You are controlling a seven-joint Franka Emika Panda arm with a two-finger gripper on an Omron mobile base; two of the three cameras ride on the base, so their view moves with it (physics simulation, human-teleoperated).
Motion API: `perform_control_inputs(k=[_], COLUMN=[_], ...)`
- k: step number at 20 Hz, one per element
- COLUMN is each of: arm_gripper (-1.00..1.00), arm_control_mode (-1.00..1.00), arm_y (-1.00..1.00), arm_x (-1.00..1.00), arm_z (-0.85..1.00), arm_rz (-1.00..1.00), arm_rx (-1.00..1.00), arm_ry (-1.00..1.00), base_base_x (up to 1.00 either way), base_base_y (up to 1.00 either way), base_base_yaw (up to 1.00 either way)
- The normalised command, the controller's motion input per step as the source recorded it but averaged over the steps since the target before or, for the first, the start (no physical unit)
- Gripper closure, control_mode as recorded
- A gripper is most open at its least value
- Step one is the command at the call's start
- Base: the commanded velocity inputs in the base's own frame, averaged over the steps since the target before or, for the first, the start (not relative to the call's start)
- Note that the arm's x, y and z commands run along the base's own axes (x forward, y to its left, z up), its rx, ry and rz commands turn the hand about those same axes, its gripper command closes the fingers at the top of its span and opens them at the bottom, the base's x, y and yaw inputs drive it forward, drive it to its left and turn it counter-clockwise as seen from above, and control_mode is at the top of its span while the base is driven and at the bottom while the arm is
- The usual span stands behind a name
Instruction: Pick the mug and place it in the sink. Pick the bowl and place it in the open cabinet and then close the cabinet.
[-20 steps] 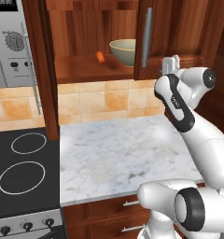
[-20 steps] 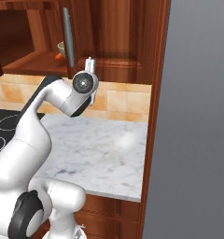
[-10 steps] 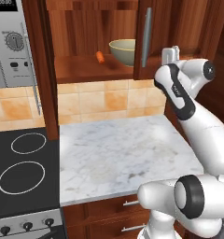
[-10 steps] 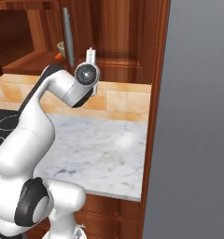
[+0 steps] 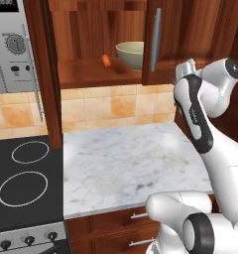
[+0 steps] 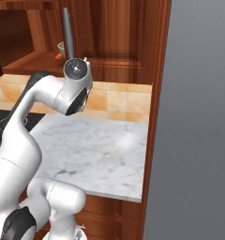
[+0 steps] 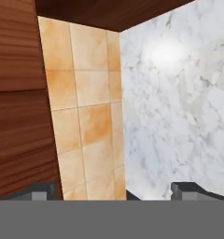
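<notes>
Marble tabletop (image 6: 95, 154); tiled backsplash (image 6: 119, 101); cabinet (image 6: 109, 37) above, silver handle (image 6: 68, 33), bowl (image 6: 61, 48) partly hidden behind it.

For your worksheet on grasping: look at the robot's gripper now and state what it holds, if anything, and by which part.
Nothing is held. The gripper has its jaws spread wide with only tile and marble counter between them.

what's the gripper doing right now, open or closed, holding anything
Gripper: open, fingertips standing wide apart, nothing held between them; it faces the tiled wall and marble counter.
</notes>
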Motion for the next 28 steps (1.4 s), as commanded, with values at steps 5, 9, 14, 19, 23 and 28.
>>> perform_control_inputs(k=[5, 9, 14, 19, 23, 28], arm_gripper=[-1.0, -1.0, -1.0, -1.0, -1.0, -1.0], arm_control_mode=[-1.0, -1.0, -1.0, -1.0, -1.0, -1.0], arm_y=[0.06, 0.0, -0.19, -0.12, -0.09, 0.0], arm_x=[-0.66, -0.68, -0.31, -0.14, -0.25, -0.39], arm_z=[-0.09, -0.14, -0.05, 0.08, 0.01, 0.01], arm_rz=[0.0, 0.0, 0.0, 0.0, 0.0, 0.0], arm_rx=[0.0, 0.0, 0.02, 0.06, 0.05, 0.01], arm_ry=[0.03, 0.02, 0.04, 0.09, 0.13, 0.05], base_base_x=[0.0, 0.0, 0.0, 0.0, 0.0, 0.0], base_base_y=[0.0, 0.0, 0.0, 0.0, 0.0, 0.0], base_base_yaw=[0.0, 0.0, 0.0, 0.0, 0.0, 0.0])
